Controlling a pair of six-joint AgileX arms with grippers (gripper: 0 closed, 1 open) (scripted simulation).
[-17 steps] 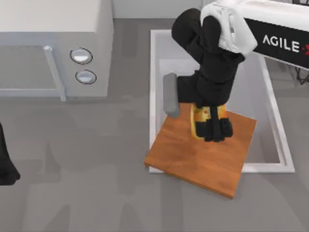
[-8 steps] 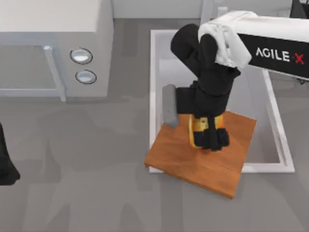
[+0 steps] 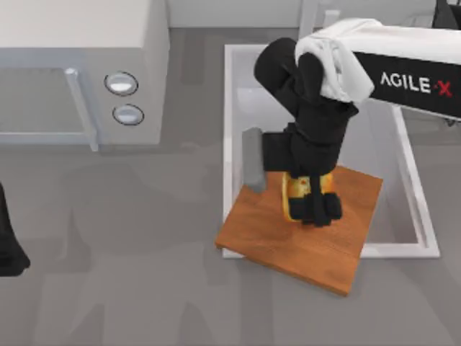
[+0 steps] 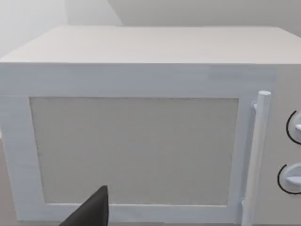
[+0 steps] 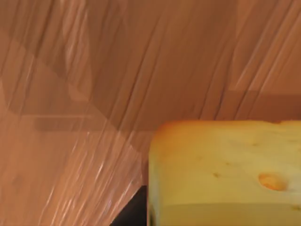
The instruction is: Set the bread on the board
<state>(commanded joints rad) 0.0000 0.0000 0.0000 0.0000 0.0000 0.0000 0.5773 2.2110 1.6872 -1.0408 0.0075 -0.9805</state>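
Right gripper [image 3: 315,205], frame centre: closed on bread [image 3: 297,198] above board [image 3: 288,241] (contact unclear). Risk: releasing high lets it tumble sinkward.

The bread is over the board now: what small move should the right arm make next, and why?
Probably open the pincer and let go. The right pincer holds the bread well inside the board, and the right wrist view shows wood grain close beneath it, though contact is not certain. The left arm is parked at the table's left edge.

Wood, crumb and matt plastic
The board [image 3: 266,231] shows glossy streaked wood grain; the bread [image 5: 225,169] looks smooth, pitted; the microwave [image 4: 141,117] matt.
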